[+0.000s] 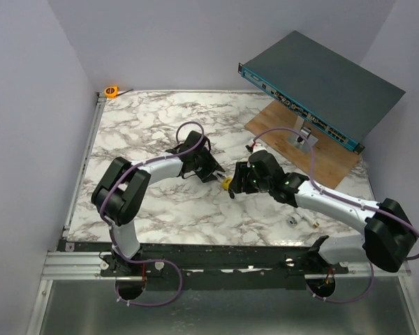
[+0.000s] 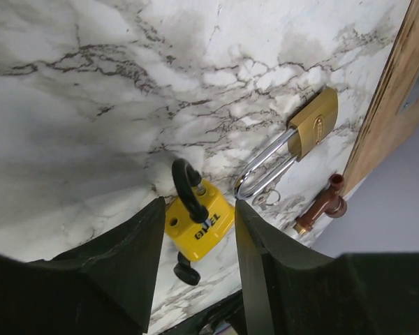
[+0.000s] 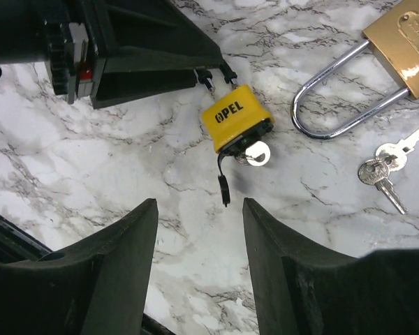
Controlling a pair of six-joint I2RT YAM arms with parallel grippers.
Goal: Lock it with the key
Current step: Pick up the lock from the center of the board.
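Padlock, boxy yellow, lies on veined marble; left end effector and right end effector both spread.

The white, grey-veined marble tabletop carries a flat brown wooden board at its far right corner and a small orange tape measure at its far left corner. Near the middle lies a yellow padlock with a black shackle, a silver key standing in its base. Between it and the board lies a brass padlock with a long silver shackle, with a small bunch of silver keys just beside the shackle and a brown metal fitting near the board's edge. Two tiny metal pieces lie towards the near right corner.
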